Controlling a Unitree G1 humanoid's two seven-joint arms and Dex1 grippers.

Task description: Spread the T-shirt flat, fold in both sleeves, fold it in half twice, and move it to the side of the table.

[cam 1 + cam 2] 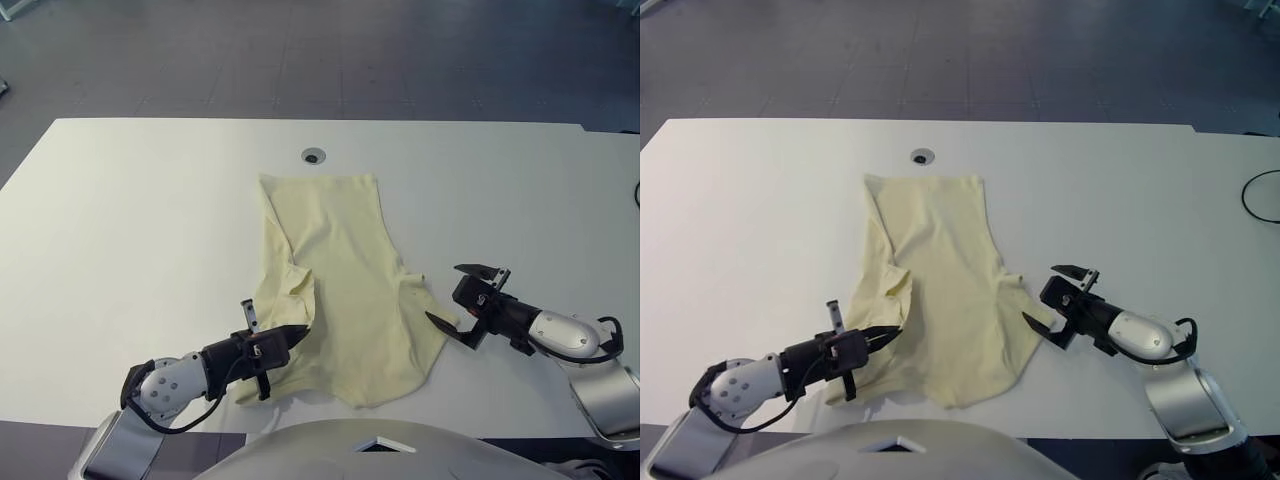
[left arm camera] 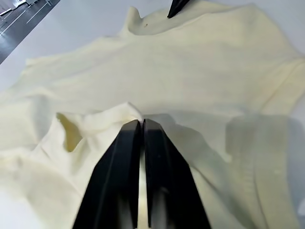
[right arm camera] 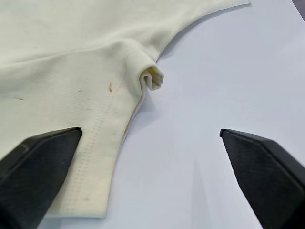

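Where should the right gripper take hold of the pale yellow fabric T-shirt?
Grip the stitched sleeve hem of the pale yellow fabric T-shirt, probably coming from the robot's right, low over the white table. That edge lies exposed at the cloth's border, and the open right gripper faces it.

Left arm (image 1: 170, 385) sat low at 7 o'clock in my head view, forearm aimed toward 2 o'clock. I logged the left gripper (image 1: 303, 330) with its fingers (image 2: 157, 162) pressed together, only a sliver between them. Right arm (image 1: 565, 335) sat at 4 o'clock, aimed toward 10 o'clock. Right gripper (image 1: 443, 291) had its fingers (image 3: 38, 167) spread wide.
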